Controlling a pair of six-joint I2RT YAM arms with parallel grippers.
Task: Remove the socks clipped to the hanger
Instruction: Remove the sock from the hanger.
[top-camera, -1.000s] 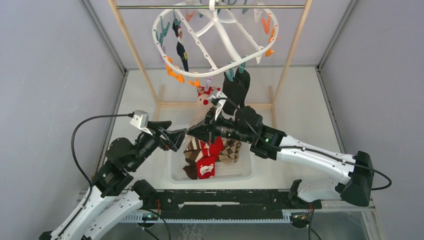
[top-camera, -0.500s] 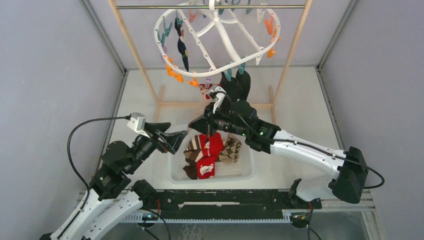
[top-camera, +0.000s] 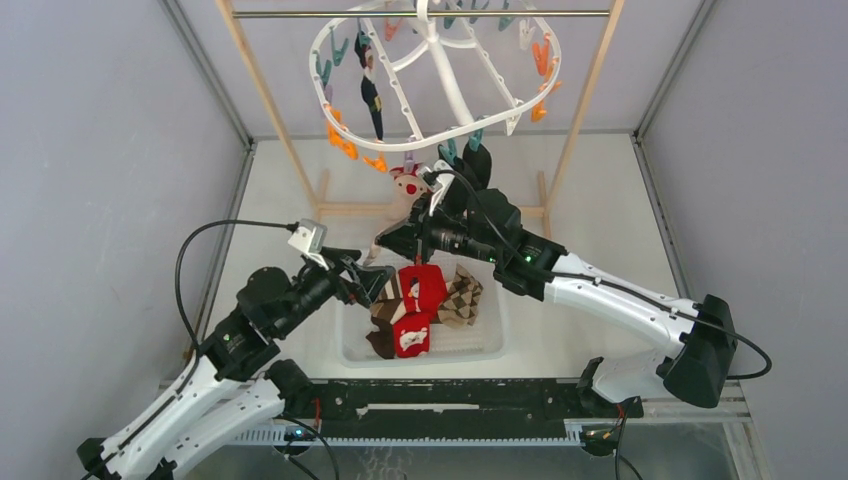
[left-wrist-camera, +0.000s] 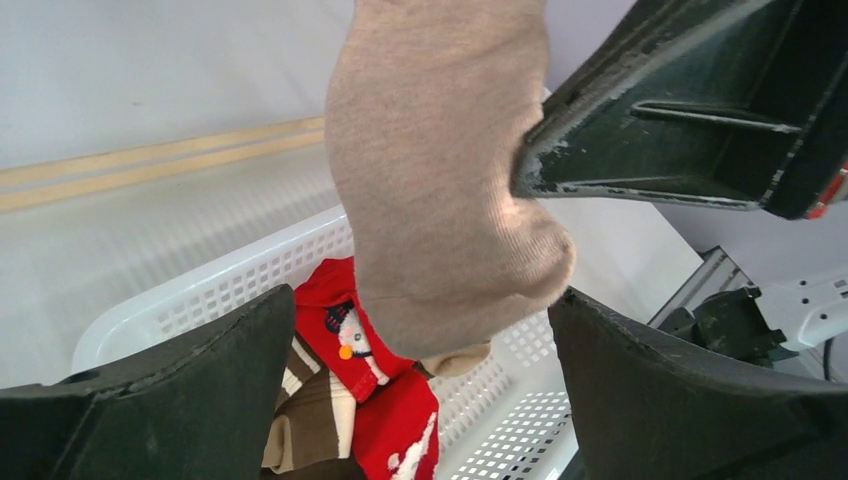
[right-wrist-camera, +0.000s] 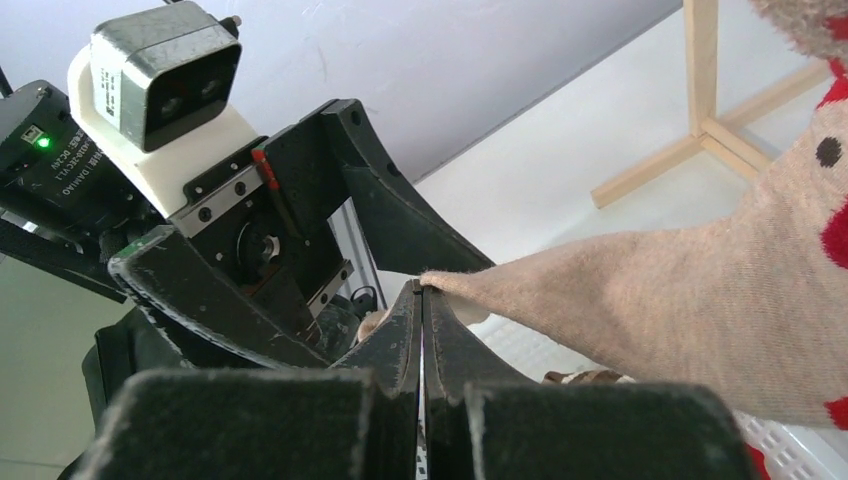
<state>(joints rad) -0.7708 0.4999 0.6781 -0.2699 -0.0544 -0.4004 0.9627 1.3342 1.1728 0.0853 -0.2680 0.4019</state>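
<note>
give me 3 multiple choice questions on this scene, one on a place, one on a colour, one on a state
1. Where does the red sock lie?
A in the basket
B over the rod
C on the left arm

2. What colour is the sock pinched by the right end effector?
A navy
B beige
C green

3. The left end effector is:
A shut on a sock
B shut on nothing
C open

1 A: the top view shows it inside the white walls.
2 B: the right wrist view shows beige fabric clamped at the tips.
3 C: its jaws stand wide apart, one on either side of the sock.
</note>
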